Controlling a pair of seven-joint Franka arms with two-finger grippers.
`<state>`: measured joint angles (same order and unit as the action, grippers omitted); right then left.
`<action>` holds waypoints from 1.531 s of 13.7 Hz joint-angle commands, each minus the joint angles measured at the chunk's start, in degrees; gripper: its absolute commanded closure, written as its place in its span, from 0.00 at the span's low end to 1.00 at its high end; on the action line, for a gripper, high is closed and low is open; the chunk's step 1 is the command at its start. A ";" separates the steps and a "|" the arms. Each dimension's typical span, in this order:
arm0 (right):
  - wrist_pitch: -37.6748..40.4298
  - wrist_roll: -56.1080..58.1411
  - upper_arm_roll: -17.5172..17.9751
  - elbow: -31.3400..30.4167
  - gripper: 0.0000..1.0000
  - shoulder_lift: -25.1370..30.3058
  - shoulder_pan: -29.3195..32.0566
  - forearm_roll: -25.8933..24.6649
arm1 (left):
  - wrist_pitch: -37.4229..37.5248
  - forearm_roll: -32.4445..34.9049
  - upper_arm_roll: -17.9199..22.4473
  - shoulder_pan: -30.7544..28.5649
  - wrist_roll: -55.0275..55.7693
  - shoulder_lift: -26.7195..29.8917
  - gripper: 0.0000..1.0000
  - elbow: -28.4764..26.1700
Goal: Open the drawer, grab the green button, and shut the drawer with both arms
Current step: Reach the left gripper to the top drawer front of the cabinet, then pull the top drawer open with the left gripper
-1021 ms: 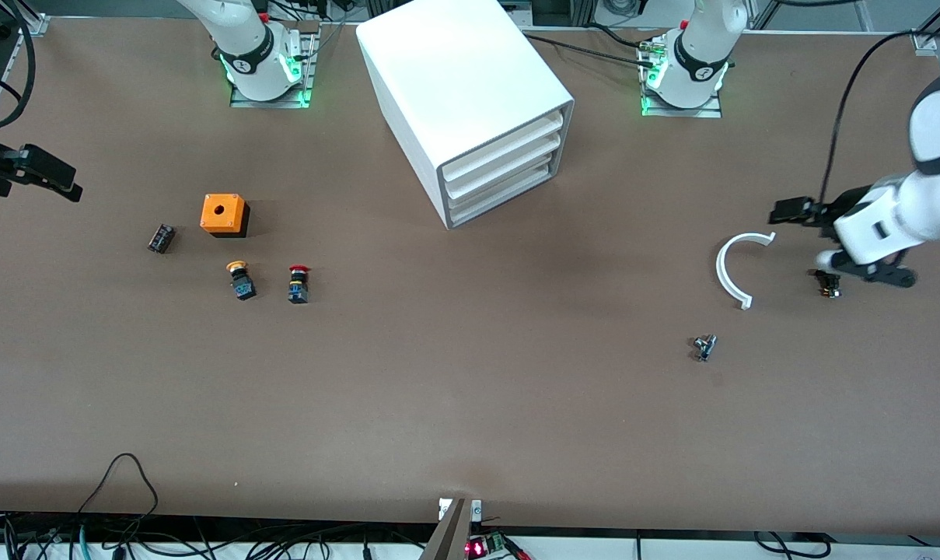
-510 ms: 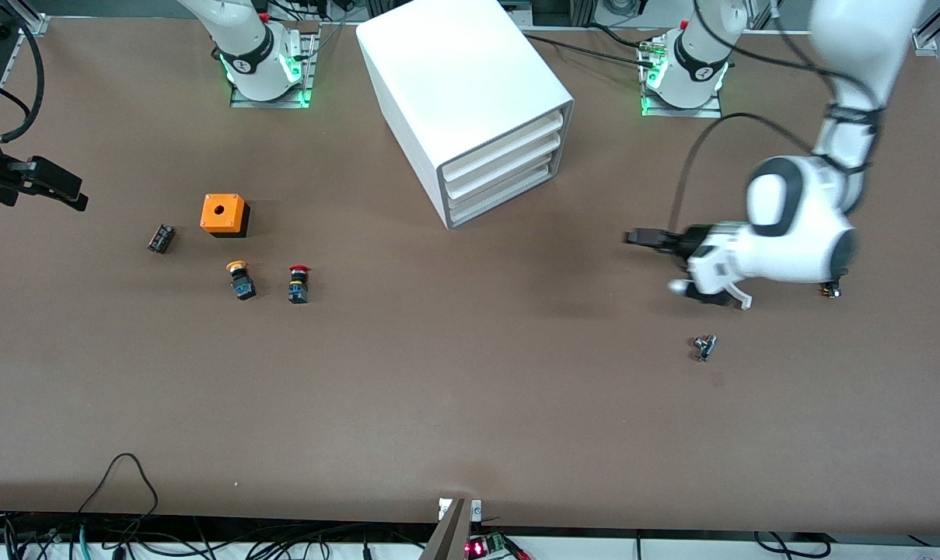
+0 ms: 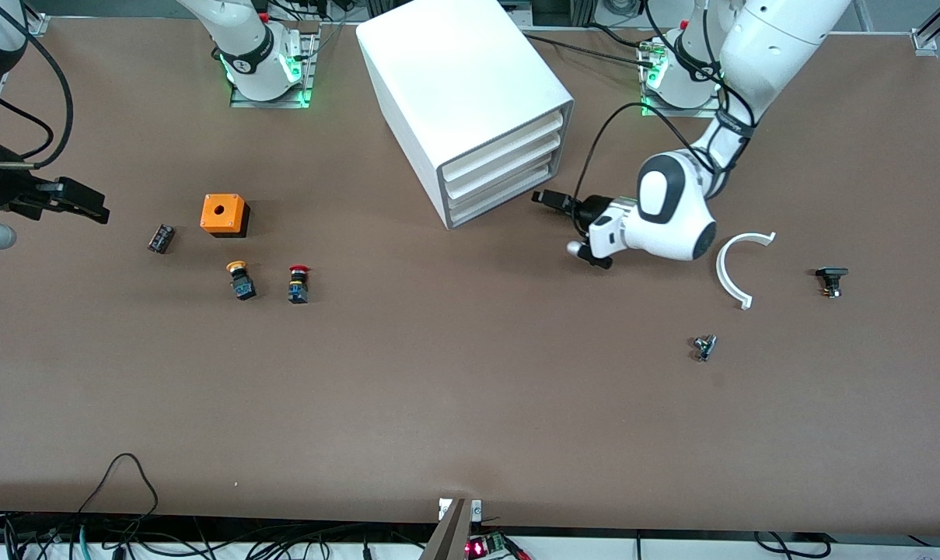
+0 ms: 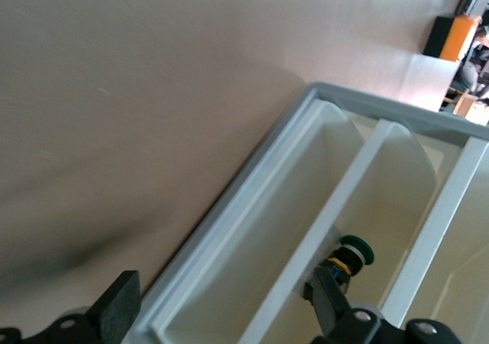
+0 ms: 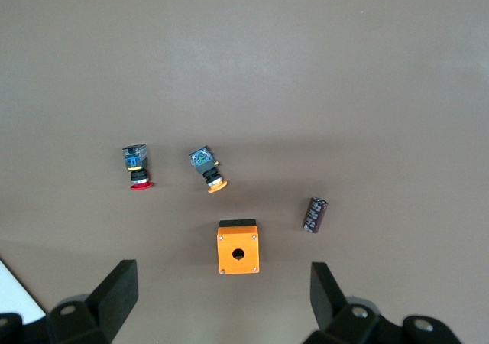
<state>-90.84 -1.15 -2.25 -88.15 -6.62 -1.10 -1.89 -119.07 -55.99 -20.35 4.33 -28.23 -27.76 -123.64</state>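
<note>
The drawer, lowest in the white cabinet, looks shut from the front, so nothing is done yet: opening, taking and closing all remain. The button shows green-capped inside a drawer in the left wrist view (which drawer I cannot tell). The left gripper, fingers spread and empty, sits at the drawer's three o'clock; half a second ago it was over the white arc. The right gripper, open and empty, waits at the table's nine o'clock edge.

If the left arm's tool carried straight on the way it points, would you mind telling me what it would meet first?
Most likely the front of the cabinet: the left tool, open, points at the lowest drawer. Depth is uncertain.
</note>
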 commanded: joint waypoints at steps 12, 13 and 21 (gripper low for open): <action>0.31 1.42 0.05 -0.27 0.00 -0.32 -1.36 0.93 | -4.15 -5.19 -4.44 3.15 -2.18 -1.77 0.25 -3.36; 0.31 1.42 0.14 -0.27 0.00 -0.41 -1.36 0.93 | -4.06 -5.71 -4.79 3.15 -2.18 -1.77 0.27 -3.45; 1.64 0.45 0.05 -0.18 0.00 -1.28 -3.91 1.10 | -4.24 -5.63 -3.14 2.09 -2.36 -1.42 1.00 -2.57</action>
<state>-89.24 -0.70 -2.14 -88.16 -7.49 -3.83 -1.75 -121.98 -61.09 -25.52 6.95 -29.12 -29.49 -125.92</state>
